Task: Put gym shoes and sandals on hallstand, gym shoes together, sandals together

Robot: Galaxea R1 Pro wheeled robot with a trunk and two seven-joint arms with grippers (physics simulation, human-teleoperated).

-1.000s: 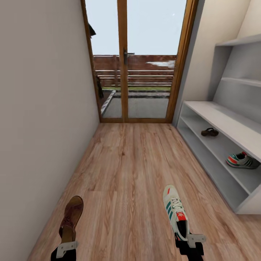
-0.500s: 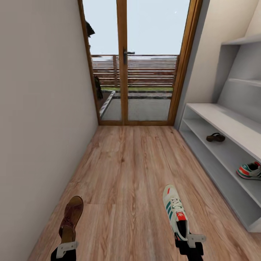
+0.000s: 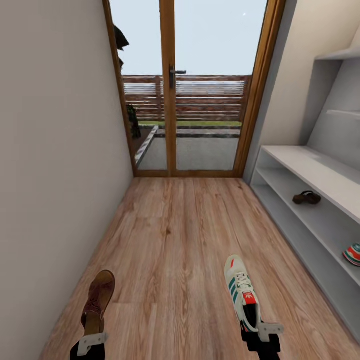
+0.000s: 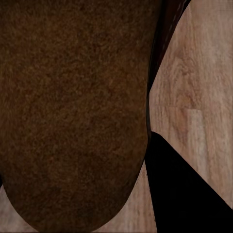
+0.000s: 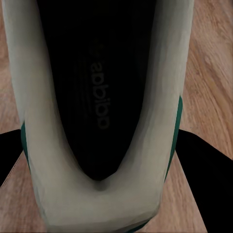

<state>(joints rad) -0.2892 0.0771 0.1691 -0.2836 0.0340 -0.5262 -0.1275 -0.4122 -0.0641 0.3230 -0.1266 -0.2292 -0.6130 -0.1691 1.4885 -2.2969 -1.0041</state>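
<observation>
With the left gripper (image 3: 93,341) clamped on a sandal (image 3: 98,301) and the right gripper (image 3: 264,332) on a gym shoe (image 3: 242,292), both look mid-carry; next, I'd judge, comes turning to the hallstand (image 3: 320,227) and setting each beside its mate (image 3: 306,197) there.

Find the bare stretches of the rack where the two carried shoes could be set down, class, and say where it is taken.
On the hallstand, the shelf is bare between the brown sandal and the gym shoe near the frame edge, and from the sandal back toward the door-side end. The bench top above looks bare too. Only the spots under those two shoes are taken.
</observation>
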